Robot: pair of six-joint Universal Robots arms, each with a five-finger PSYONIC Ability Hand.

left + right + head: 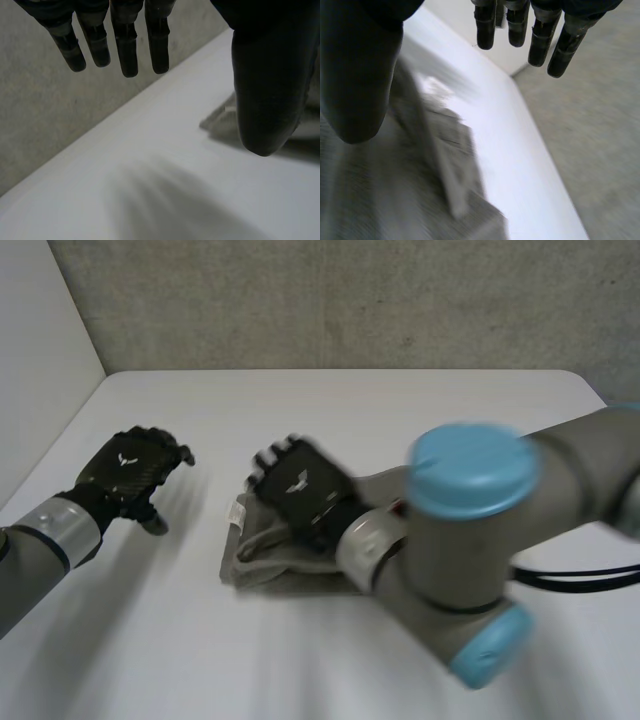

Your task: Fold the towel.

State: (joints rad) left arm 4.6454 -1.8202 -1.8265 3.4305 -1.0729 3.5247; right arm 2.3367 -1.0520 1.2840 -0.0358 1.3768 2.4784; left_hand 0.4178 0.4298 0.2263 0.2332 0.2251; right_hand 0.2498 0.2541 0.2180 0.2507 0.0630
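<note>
A grey towel lies folded in a small bundle at the middle of the white table. My right hand hovers over the towel's far part, open, with straight fingers and its thumb spread apart above the cloth, holding nothing. Off to the towel's left, my left hand hangs open above bare table. Its fingers are straight and the thumb stands wide. A corner of the towel shows beside that thumb.
A grey wall runs behind the table's far edge, and a lighter wall stands at the left. My right arm reaches across the near right of the table.
</note>
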